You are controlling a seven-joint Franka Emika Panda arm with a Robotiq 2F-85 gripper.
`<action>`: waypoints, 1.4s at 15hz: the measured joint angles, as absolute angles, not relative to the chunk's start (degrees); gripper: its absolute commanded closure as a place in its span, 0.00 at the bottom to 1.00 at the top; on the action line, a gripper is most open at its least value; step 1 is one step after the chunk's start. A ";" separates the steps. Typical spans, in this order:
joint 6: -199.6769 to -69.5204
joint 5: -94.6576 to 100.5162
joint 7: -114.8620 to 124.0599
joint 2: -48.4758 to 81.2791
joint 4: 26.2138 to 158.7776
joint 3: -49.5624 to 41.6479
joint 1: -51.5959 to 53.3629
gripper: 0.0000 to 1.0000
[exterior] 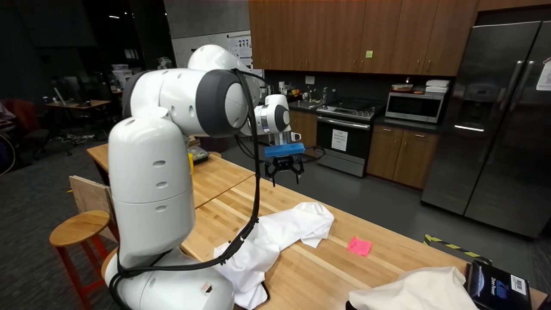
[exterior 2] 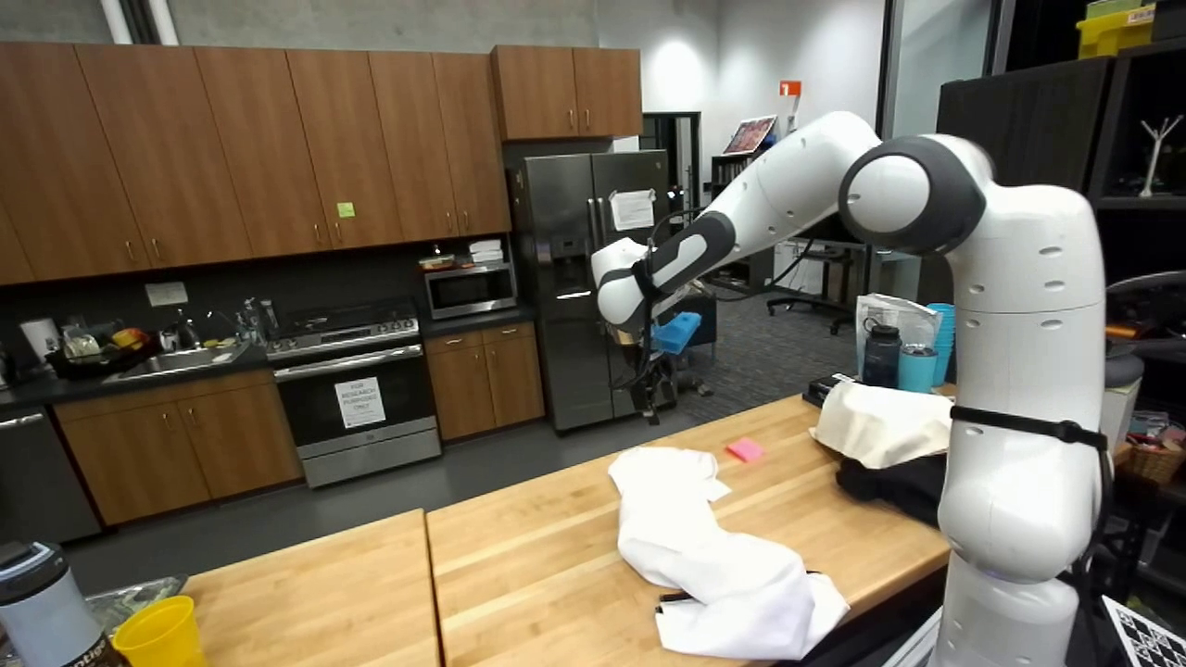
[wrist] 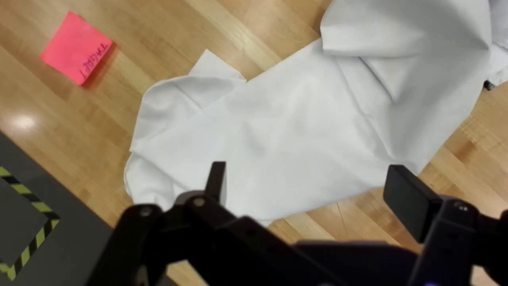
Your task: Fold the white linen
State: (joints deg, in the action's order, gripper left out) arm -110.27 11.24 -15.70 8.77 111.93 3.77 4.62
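Note:
The white linen lies rumpled on the wooden table, stretched out long with several folds. It shows in both exterior views [exterior: 282, 232] [exterior 2: 690, 542] and fills the middle of the wrist view [wrist: 278, 131]. One end is partly hidden behind the arm and its cable in an exterior view. My gripper [exterior: 286, 182] hangs in the air above the linen's far end, pointing down. It also shows in an exterior view [exterior 2: 653, 408], where it is small and dark. In the wrist view the gripper [wrist: 307, 178] has its fingers wide apart, with nothing between them.
A pink sticky note [exterior: 360, 246] [wrist: 77, 48] lies beside the linen. A cream cloth [exterior: 417, 290] [exterior 2: 880, 426], a black cloth [exterior 2: 894, 486] and a black box [exterior: 497, 286] are at one table end. A yellow cup [exterior 2: 162, 635] and a bottle [exterior 2: 51, 607] stand at the opposite end.

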 measured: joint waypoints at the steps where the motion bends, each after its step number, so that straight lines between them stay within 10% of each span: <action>1: -106.95 11.28 -14.15 10.96 109.67 3.78 4.69 0.00; 8: -86.99 1.96 -1.65 16.17 100.94 4.60 5.50 0.00; 21: -102.30 8.16 3.67 -0.12 116.06 4.48 5.49 0.00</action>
State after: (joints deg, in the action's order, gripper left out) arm -102.30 8.16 3.67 -0.12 116.06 4.48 5.49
